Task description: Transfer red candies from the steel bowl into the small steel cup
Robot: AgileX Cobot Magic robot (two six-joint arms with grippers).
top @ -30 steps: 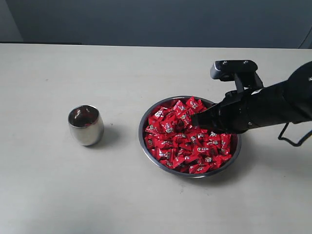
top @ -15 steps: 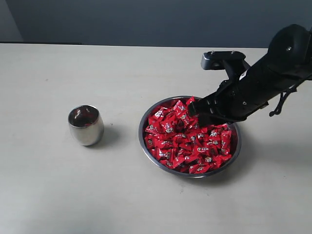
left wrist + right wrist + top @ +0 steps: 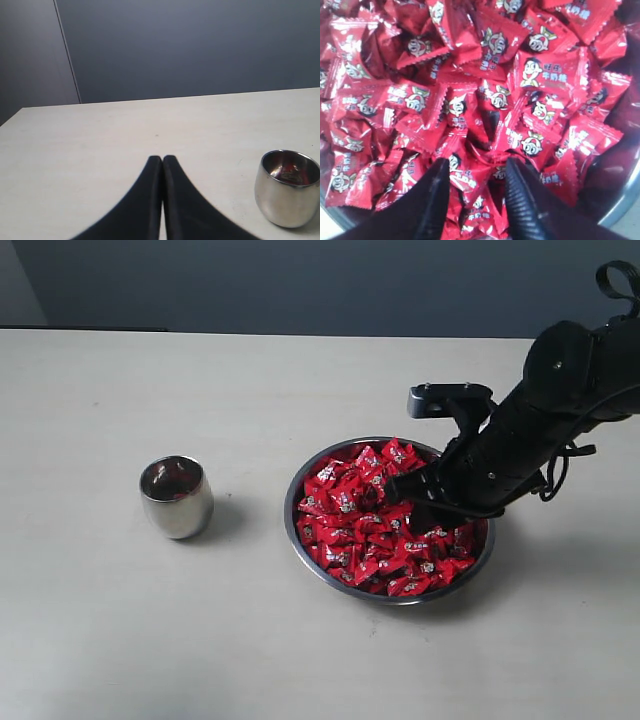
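The steel bowl (image 3: 300,532) sits right of the table's middle, heaped with red candies (image 3: 360,530). My right gripper (image 3: 408,502) is down in the heap on the bowl's right side. In the right wrist view its fingers stand apart, so the right gripper (image 3: 477,167) is open, with red candies (image 3: 470,175) lying between the fingertips. The small steel cup (image 3: 176,497) stands upright to the left of the bowl, with something red showing inside. The left wrist view shows the cup (image 3: 287,188) beside my left gripper (image 3: 162,161), which is shut and empty above the table.
A pale tabletop (image 3: 150,640) carries only the cup and the bowl. A dark wall (image 3: 300,280) runs along its far edge. The right arm (image 3: 545,430) reaches in from the right over the bowl's rim.
The right arm lifted and swung its wrist upward, then tipped down, so the gripper now points more steeply into the candies near the bowl's right side. Cup and bowl stayed put.
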